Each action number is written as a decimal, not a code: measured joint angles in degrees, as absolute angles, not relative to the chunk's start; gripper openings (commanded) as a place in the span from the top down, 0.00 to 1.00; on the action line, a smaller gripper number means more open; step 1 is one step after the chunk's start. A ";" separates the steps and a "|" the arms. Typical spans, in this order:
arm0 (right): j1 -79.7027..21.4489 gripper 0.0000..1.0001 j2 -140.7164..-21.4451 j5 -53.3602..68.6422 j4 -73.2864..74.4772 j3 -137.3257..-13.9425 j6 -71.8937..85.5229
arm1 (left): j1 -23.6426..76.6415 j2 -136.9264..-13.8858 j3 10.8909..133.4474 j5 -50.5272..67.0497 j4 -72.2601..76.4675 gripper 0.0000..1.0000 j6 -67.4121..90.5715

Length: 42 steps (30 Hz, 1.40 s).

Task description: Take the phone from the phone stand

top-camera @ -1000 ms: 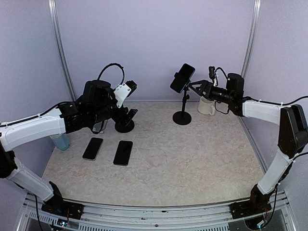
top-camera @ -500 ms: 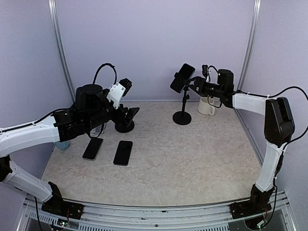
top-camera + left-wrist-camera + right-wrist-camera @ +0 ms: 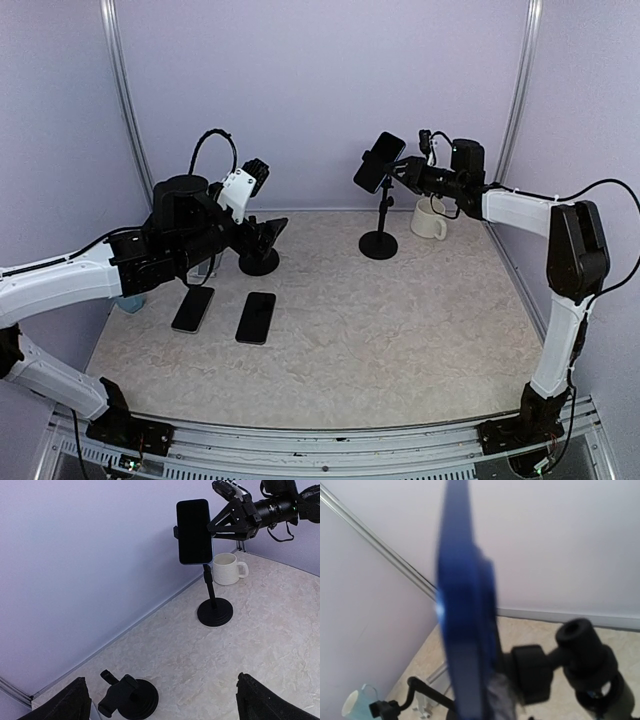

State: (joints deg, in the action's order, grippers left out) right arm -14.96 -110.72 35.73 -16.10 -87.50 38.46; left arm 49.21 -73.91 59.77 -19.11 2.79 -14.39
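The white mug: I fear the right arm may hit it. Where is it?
Top view: the white mug stands at the table's far right, beside the phone stand's base, below the right gripper.

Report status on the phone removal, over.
Left gripper open, holding nothing. Right gripper at the edge of the phone, grip unconfirmed. It sits upright in the phone stand, not yet out. Path clear; white mug stands apart.

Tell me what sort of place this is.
Probably a lab robot cell: plain walls with metal rails boxing in a tabletop, two arms mounted at its edge, and staged props like the phone on its stand.
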 measured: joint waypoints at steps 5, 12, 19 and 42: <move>-14.94 0.72 -110.91 35.75 -15.94 -88.31 38.17 | 49.21 -74.52 59.77 -20.12 3.05 0.01 -13.82; -14.74 0.78 -110.93 35.77 -15.90 -88.31 36.86 | 49.21 -74.54 59.20 -21.32 5.48 0.01 -11.60; -14.70 0.87 -110.83 36.01 -15.97 -88.20 36.64 | 49.17 -74.87 59.31 -23.70 7.16 0.01 -7.90; -15.18 1.00 -95.07 38.15 -16.91 -70.30 39.18 | 50.02 -88.29 80.40 -14.35 -7.16 0.01 2.61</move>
State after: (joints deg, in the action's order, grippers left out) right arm -15.18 -95.07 38.15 -16.91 -70.30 39.18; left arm 50.02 -88.29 80.40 -14.35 -7.16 2.61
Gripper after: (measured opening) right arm 0.245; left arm 0.988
